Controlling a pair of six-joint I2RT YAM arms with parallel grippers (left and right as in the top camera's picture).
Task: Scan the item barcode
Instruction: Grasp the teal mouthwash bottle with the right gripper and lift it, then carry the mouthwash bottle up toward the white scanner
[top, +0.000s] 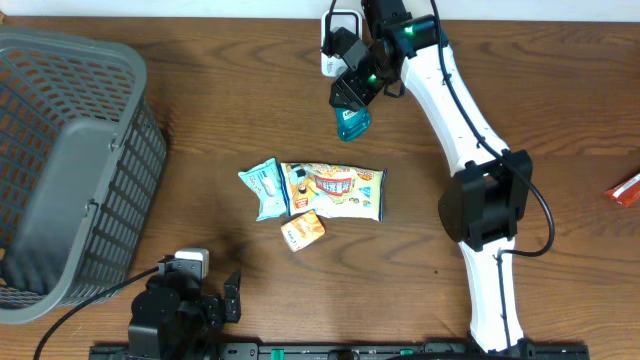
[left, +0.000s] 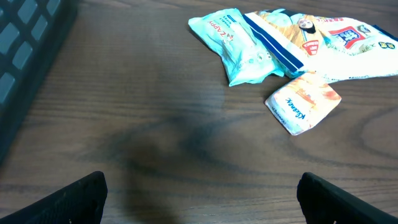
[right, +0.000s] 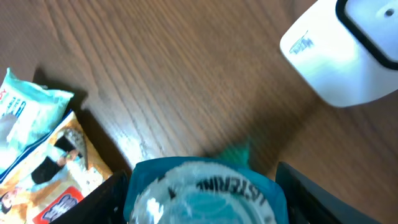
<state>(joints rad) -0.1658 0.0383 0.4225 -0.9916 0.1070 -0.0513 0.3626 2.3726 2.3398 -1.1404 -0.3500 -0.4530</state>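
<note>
Items on the table (top: 200, 120), noted from the left edge across.

1. Grey basket (top: 70, 160), at the left edge, standing upright.
2. Left tool (left: 200, 198), by the near edge toward the left corner. Its jaws stood wide apart with nothing between them.
3. Three packets in a cluster at the middle of the table: teal packet (top: 264, 188), large snack bag (top: 340, 190) touching it, and small orange packet (top: 303, 230) just nearer.
4. Teal item (top: 352, 124), lifted off the table near the far edge. It was gripped at its sides by the right tool (right: 205, 198), jaws partly closed on it.
   - Handling, as a guess: small and light, with glossy plastic that could slip.
   - The sides seemed the right hold, since that leaves the printed faces clear.
5. White scanner (top: 335, 48), at the far edge, just beyond the held item.
6. Red wrapper (top: 625, 188), at the right edge, partly cut off.

Views compared:
- The overhead and right wrist views placed the item against the scanner and the packets.
- The right wrist view alone showed the item's clear rounded top and its lettering, but no barcode was visible.
- The left wrist view showed the print on the packets, and it missed the held item.
</note>
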